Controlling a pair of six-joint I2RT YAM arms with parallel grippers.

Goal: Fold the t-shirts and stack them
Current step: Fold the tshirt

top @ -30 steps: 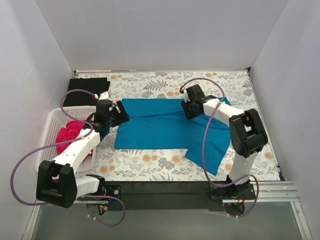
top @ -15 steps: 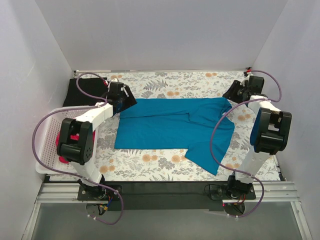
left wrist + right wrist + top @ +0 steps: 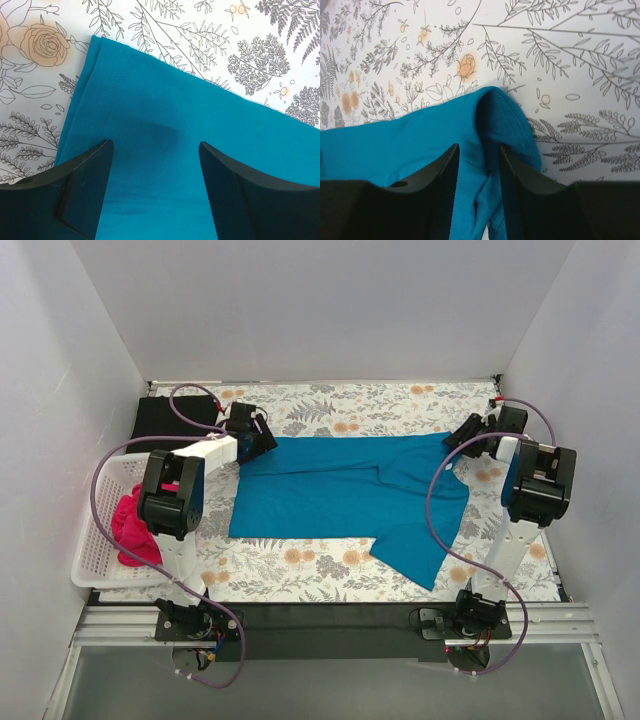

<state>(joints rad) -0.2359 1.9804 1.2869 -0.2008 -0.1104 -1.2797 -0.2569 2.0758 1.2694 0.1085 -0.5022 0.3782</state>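
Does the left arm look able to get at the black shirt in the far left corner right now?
Probably yes: the black t-shirt lies flat in the open just left of the left tool, which is open and empty above the teal t-shirt corner.

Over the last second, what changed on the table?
The right claw, part open and empty, moved over the teal shirt to its far right corner. The left claw, open, moved from the shirt's left edge to its far left corner. The black shirt and basket stayed put.
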